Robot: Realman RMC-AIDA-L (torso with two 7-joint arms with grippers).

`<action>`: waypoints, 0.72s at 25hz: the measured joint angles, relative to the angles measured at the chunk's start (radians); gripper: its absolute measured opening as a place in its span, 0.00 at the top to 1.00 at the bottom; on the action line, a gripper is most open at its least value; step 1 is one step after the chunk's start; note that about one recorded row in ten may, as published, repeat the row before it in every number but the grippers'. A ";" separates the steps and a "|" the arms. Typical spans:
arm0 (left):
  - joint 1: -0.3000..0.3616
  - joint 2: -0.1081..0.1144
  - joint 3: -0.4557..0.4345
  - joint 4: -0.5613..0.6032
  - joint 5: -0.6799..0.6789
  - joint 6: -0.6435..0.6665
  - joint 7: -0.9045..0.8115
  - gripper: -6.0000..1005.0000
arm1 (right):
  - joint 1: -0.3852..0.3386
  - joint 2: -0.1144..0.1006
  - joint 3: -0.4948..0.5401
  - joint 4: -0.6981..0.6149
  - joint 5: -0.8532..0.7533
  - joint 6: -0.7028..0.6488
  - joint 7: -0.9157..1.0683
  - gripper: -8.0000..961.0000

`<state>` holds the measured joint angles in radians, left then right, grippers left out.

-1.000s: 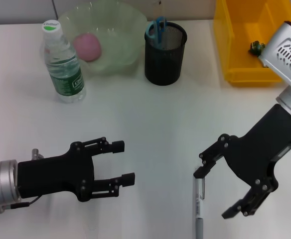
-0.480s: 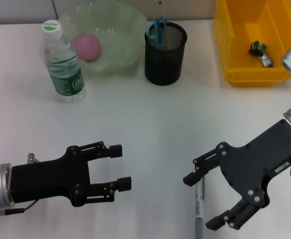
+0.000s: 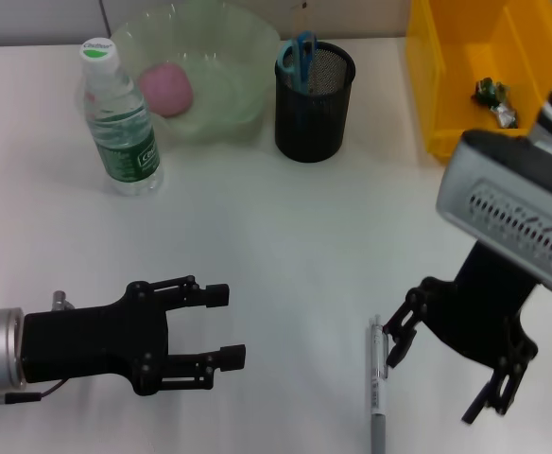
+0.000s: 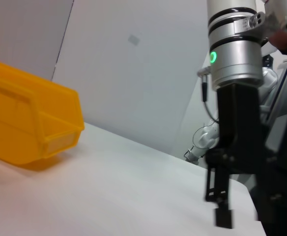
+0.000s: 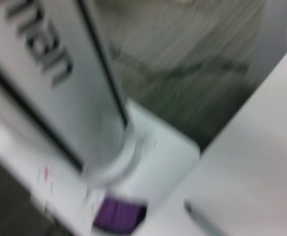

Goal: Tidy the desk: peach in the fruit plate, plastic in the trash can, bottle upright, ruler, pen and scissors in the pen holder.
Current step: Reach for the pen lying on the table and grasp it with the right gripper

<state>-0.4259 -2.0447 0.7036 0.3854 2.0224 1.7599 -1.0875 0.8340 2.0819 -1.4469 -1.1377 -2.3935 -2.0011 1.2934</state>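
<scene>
White desk, pen step in hand: right gripper [image 3: 441, 364] spread wide beside the pen [image 3: 378, 388] (lying flat); it must straddle and pinch. Left gripper [image 3: 221, 326] hovers, parted, empty.

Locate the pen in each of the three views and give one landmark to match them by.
Head view: the pen lies on the white desk at the bottom edge, beside the right gripper.
Left wrist view: not in it.
Right wrist view: a dark tip, probably the pen.
Shared landmark: the yellow bin, in head and left wrist views.
</scene>
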 joint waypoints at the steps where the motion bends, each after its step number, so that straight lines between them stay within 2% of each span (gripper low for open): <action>1: -0.002 0.000 0.000 0.000 0.000 0.003 0.000 0.21 | 0.006 0.001 -0.020 -0.010 -0.017 0.006 -0.016 0.15; 7: -0.009 -0.003 0.000 0.002 -0.004 0.004 0.014 0.21 | 0.029 0.006 -0.154 -0.061 -0.073 0.078 -0.107 0.15; 18: -0.012 -0.009 0.002 0.004 0.006 0.019 0.042 0.21 | 0.073 0.010 -0.293 -0.065 -0.065 0.184 -0.243 0.15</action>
<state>-0.4383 -2.0536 0.7059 0.3897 2.0282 1.7788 -1.0451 0.9072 2.0923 -1.7403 -1.2031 -2.4588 -1.8174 1.0506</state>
